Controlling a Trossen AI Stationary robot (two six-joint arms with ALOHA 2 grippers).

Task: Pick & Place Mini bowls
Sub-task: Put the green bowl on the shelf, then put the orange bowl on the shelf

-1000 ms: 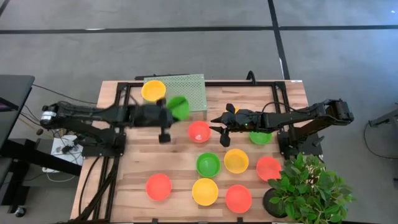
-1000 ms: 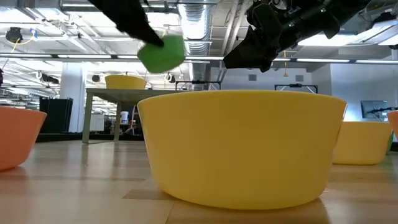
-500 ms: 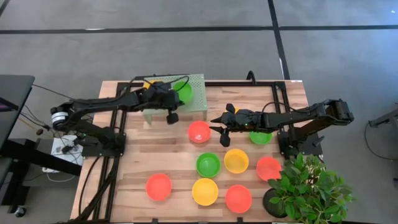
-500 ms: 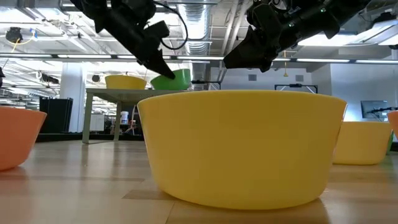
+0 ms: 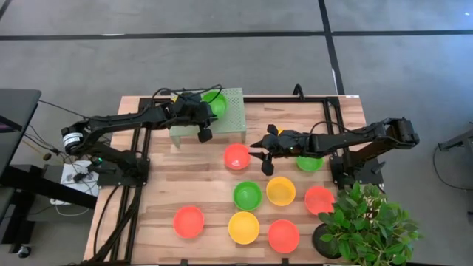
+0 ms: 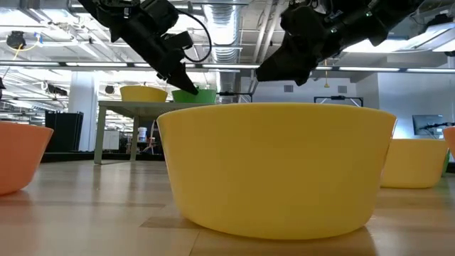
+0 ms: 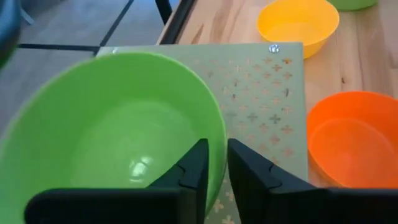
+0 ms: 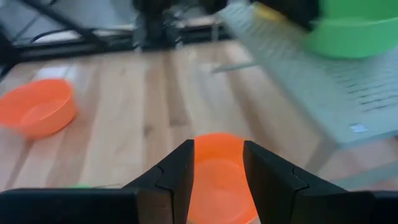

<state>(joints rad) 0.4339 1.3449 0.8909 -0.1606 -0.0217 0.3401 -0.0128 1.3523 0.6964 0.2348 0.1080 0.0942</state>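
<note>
My left gripper is at the table's far side, just opening around the rim of a green mini bowl over the pale green raised stand. A yellow bowl sits on the stand beside it, mostly hidden by the arm in the high view. My right gripper hangs open above the table, just right of a red bowl that stands on the wood. Further mini bowls in red, yellow and green stand toward the near edge. My left gripper is letting go of the green bowl's rim on the side nearest the arm, with one finger inside the bowl and one outside. The bowl sits level and opening up. Whether its base touches the stand, I cannot tell.
A green bowl lies under my right arm. Green, yellow and red bowls form a middle row; red, yellow and red bowls line the near edge. A potted plant fills the near right corner.
My left gripper carried the green bowl from the middle of the table toward the far edge, over the stand, and lowered it there. The bowl, tilted a second ago, now sits level. My right arm has kept still.
</note>
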